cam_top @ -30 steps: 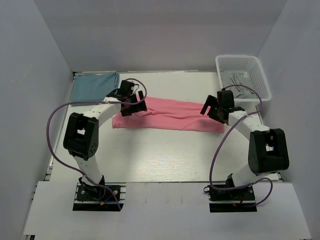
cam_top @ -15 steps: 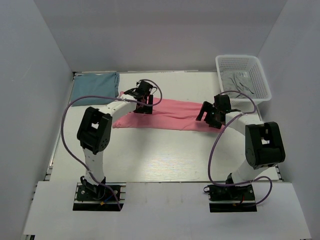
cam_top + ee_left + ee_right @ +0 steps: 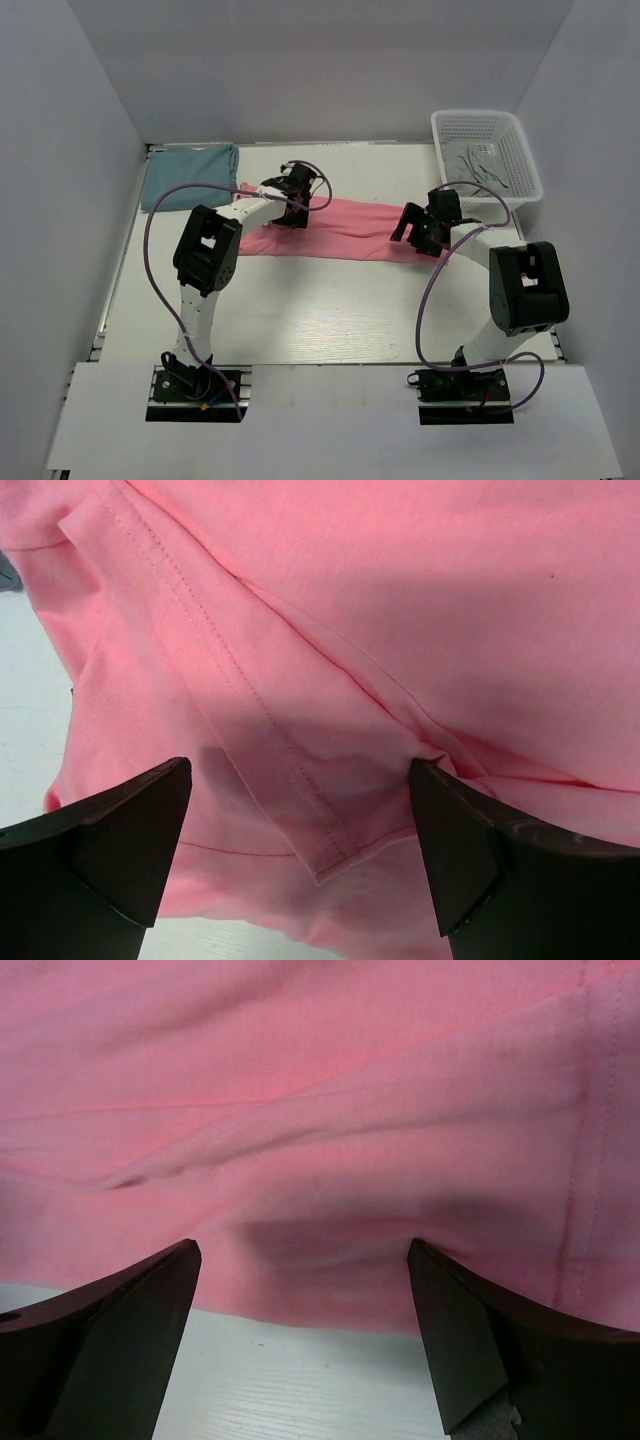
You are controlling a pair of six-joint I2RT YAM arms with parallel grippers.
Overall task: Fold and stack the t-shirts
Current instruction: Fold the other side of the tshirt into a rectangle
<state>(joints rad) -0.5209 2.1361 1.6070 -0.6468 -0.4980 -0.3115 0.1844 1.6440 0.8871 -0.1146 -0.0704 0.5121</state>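
The salmon pink t-shirt (image 3: pixel 345 228) lies folded into a long strip across the table's middle. My left gripper (image 3: pixel 290 212) is open just above its left part; in the left wrist view a stitched sleeve hem (image 3: pixel 300 780) lies between the spread fingers (image 3: pixel 110 860). My right gripper (image 3: pixel 415 232) is open over the strip's right end; in the right wrist view the pink edge (image 3: pixel 320 1270) lies between its fingers (image 3: pixel 470 1350). The teal-blue t-shirt (image 3: pixel 190 175) lies folded at the far left corner.
A white mesh basket (image 3: pixel 500 140) holding grey cloth (image 3: pixel 480 165) stands at the far right corner. White walls enclose the table on three sides. Bare white tabletop (image 3: pixel 330 310) lies in front of the pink shirt.
My left gripper has moved right along the pink shirt, and the strip's left end has drawn in rightward. My right gripper has lowered over the right end.
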